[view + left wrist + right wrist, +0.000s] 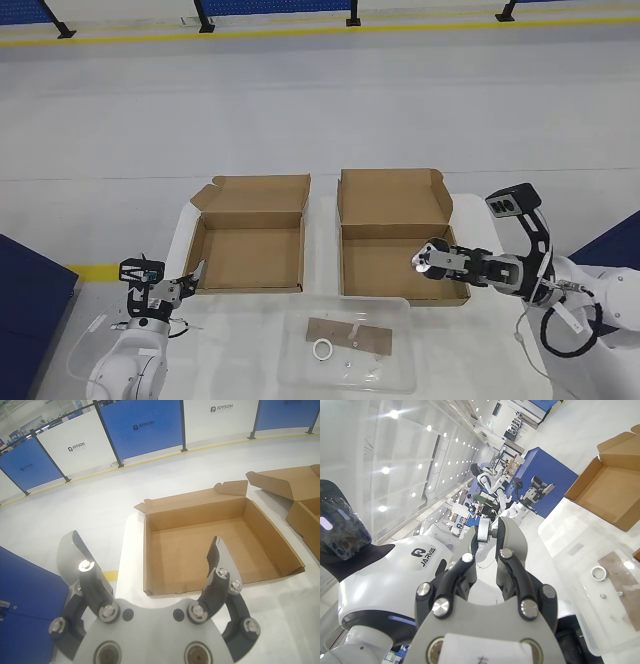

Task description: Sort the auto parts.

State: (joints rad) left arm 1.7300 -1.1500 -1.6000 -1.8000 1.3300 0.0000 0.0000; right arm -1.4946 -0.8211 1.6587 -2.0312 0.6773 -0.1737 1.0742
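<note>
A metal part (483, 533) is clamped in the right gripper (487, 536) above the right box (380, 275). The left gripper (145, 538) is held spread wide.

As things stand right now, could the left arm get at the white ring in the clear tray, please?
Probably yes. The left gripper is open and empty, bare table lies between it and the clear tray, and the white ring lies uncovered on the tray's side nearer that arm.
</note>
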